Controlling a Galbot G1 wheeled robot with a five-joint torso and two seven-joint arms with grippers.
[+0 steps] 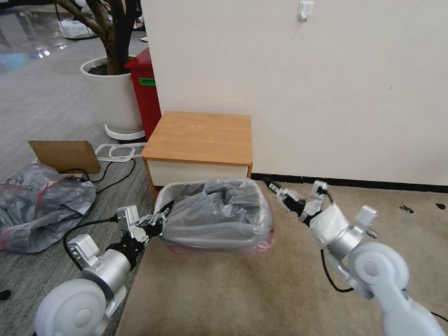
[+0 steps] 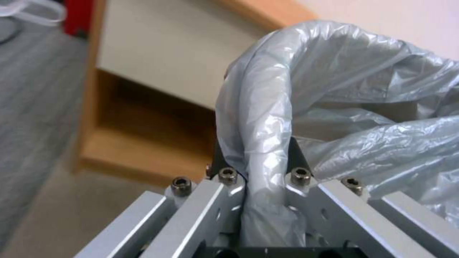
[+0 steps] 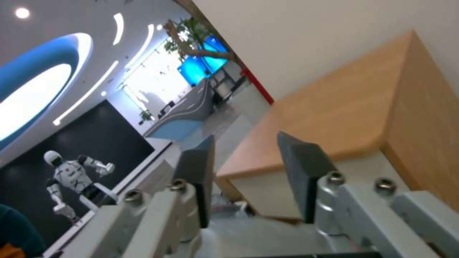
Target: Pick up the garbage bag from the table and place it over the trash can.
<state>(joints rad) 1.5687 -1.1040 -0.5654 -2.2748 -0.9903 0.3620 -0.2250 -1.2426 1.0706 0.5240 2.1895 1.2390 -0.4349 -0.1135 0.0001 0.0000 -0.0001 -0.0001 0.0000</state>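
Note:
The grey crinkly garbage bag (image 1: 217,212) is draped over the trash can, whose cream rim (image 1: 173,188) peeks out at the back left. The bag's pink-red rim hangs low around the can's sides. The can stands on the carpet in front of the wooden table (image 1: 200,135). My left gripper (image 1: 159,220) is at the can's left edge, and in the left wrist view its fingers (image 2: 222,161) are shut on the bag (image 2: 344,89) where it wraps the rim. My right gripper (image 1: 275,187) hovers just off the can's back right corner, open and holding nothing; its pads (image 3: 301,172) frame the table (image 3: 344,114).
A heap of grey-pink bags (image 1: 36,205) and a cardboard piece (image 1: 65,155) lie on the floor to the left, with black cables (image 1: 101,178) beside them. A tall red bin (image 1: 146,87) and a white plant pot (image 1: 111,95) stand behind the table. A wall runs along the back.

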